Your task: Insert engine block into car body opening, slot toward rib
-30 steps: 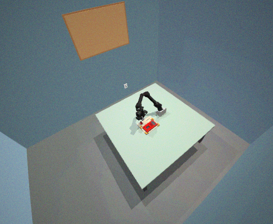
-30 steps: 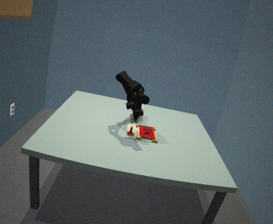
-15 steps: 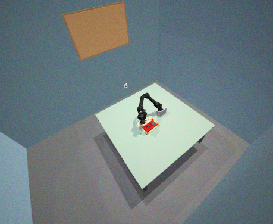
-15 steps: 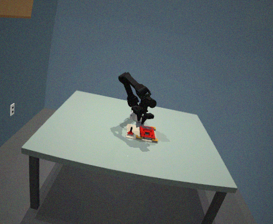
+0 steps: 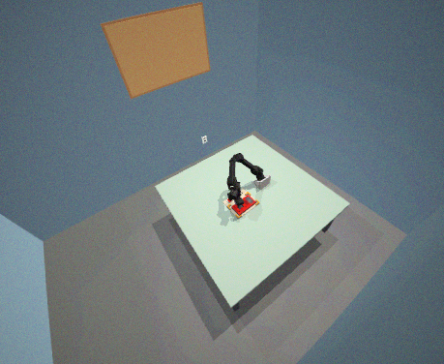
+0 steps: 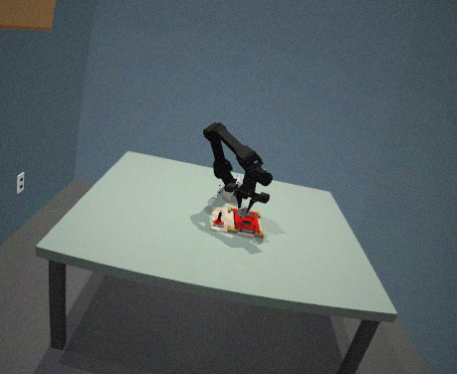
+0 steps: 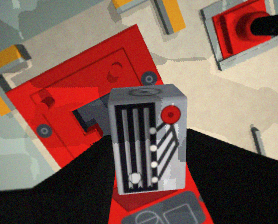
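My gripper [image 6: 245, 210] [image 7: 147, 140] is shut on the grey engine block [image 7: 172, 182] [image 6: 243, 213], one finger on each side. Its face toward the wrist camera has dark slots, white dots and a red cap. The block is held over the red car body [image 5: 251, 204] [image 6: 252, 227] [image 7: 55, 100]. The dark opening [image 7: 95, 114] shows beside the block's upper left in the wrist view, partly hidden by it. The block's outline is turned relative to the body's edges. Its underside, the rib and the exact height above the body cannot be made out.
The body lies on a cream board [image 7: 220, 95] between orange corner brackets [image 7: 172, 17]. A red piece with a black knob [image 6: 219, 221] [image 7: 227, 42] stands on the board beside the body. The arm's grey base [image 5: 262, 182] is behind on the pale green table [image 5: 269, 246] [image 6: 167, 253].
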